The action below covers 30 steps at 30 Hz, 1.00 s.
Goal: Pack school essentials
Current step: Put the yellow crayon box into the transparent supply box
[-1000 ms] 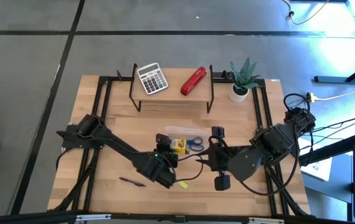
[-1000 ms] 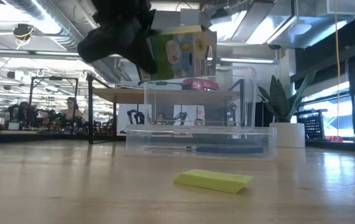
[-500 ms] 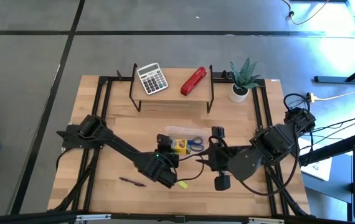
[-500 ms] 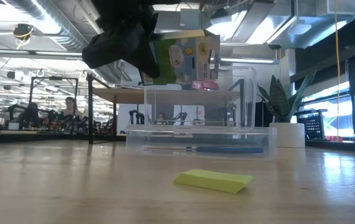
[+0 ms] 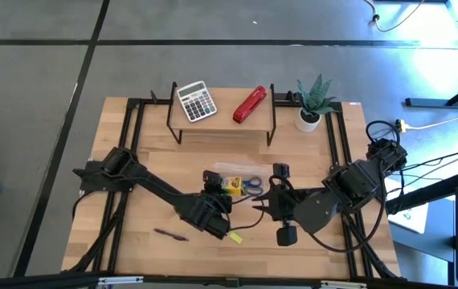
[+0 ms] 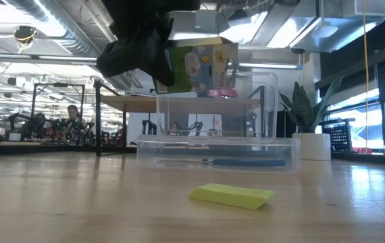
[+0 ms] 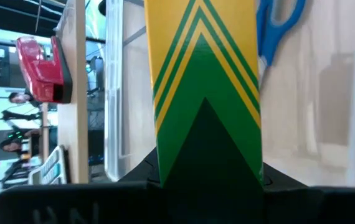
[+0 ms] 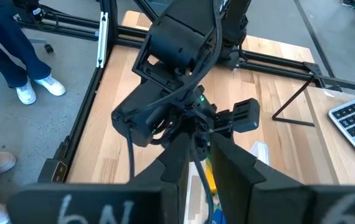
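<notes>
High view: left gripper [image 5: 217,195] clamps the yellow-green printed box [image 5: 230,187] over the clear container [image 5: 237,178], likely to drop it beside the blue-handled scissors [image 5: 251,185]; yellow block [image 5: 235,238] and purple pen [image 5: 169,234] lie unpacked on the table [image 5: 132,152]. Low view: box held tilted above the container's rim. Right wrist view: right gripper [image 8: 197,163], fingers nearly together and empty, waits nearby facing the left arm.

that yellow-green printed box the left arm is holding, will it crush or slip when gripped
The yellow-green printed cardboard box probably weighs little: the left end effector carries it above the clear plastic container without visible sag. Being likely thin card, it may dent under hard squeezing. It hangs slightly tilted, so some slip seems possible.
</notes>
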Motion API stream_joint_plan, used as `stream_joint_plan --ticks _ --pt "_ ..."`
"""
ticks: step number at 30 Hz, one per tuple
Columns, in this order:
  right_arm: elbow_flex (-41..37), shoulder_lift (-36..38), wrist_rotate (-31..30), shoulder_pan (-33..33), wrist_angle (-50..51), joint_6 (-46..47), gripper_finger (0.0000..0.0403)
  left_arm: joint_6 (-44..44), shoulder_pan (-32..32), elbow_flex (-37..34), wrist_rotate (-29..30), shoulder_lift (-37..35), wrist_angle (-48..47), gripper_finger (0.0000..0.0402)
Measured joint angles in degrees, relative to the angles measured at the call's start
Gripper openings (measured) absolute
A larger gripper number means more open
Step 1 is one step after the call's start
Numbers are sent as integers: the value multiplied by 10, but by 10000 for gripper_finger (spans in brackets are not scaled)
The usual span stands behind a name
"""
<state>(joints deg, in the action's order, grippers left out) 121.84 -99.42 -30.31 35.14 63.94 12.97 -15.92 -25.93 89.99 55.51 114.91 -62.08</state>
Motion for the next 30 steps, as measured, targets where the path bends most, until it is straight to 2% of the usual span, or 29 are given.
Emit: stream_joint_plan --ticks 13,18,30 --pt "0 0 0 0 0 0 69 29 21 0 3 0 46 80" --pt "0 0 0 0 0 0 69 40 5 0 -15 0 93 80" --pt "0 0 3 0 -2 0 69 75 -2 0 -46 15 104 80"
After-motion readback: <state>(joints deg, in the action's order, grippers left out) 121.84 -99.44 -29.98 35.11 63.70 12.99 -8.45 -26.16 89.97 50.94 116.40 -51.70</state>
